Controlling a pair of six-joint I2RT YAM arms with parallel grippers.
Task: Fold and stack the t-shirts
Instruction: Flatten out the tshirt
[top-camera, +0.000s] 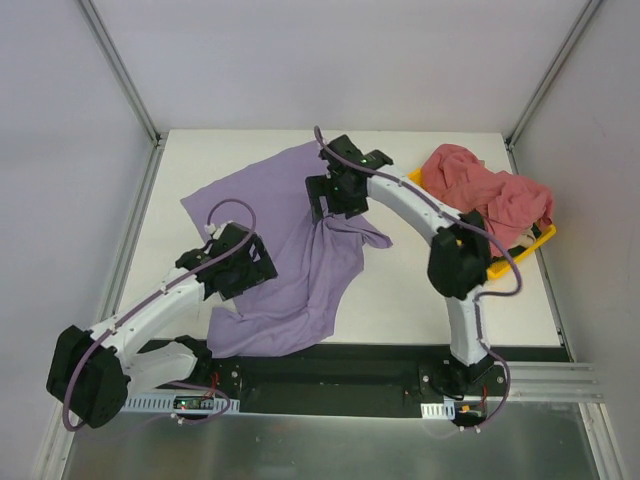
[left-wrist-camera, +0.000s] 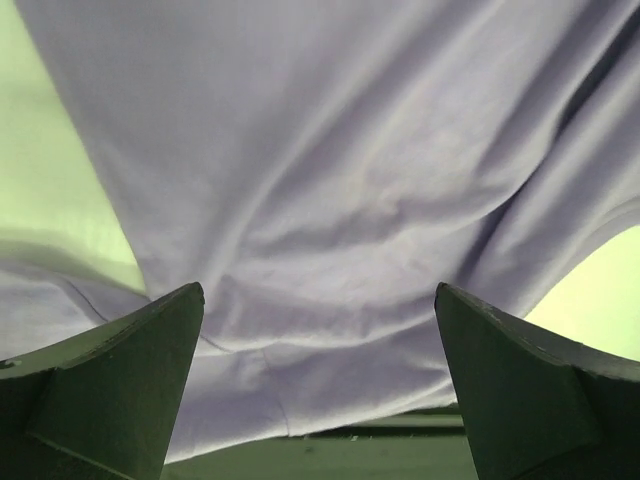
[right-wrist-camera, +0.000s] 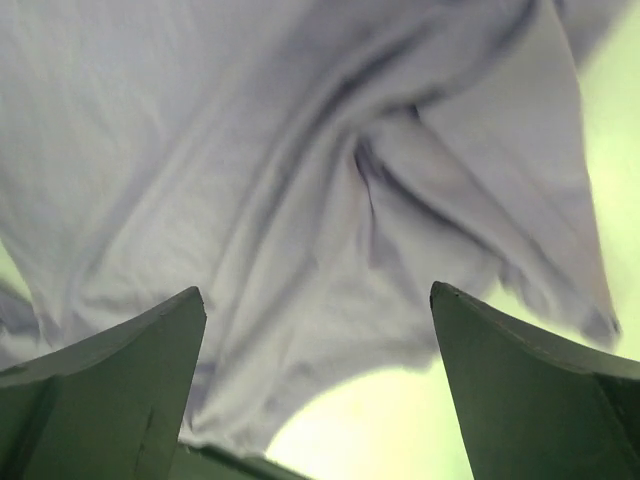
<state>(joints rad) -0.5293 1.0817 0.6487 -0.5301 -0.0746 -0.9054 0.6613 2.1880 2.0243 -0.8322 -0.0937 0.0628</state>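
A lavender t-shirt lies crumpled across the middle of the white table. It fills the left wrist view and the right wrist view. My left gripper hovers over the shirt's left part, jaws wide open and empty. My right gripper hovers over the shirt's upper right part, jaws wide open and empty. Dusty pink-red shirts lie bunched in a heap at the right back.
A yellow tray holds the pink-red heap near the table's right edge. White walls with metal posts stand around the table. A black rail runs along the near edge.
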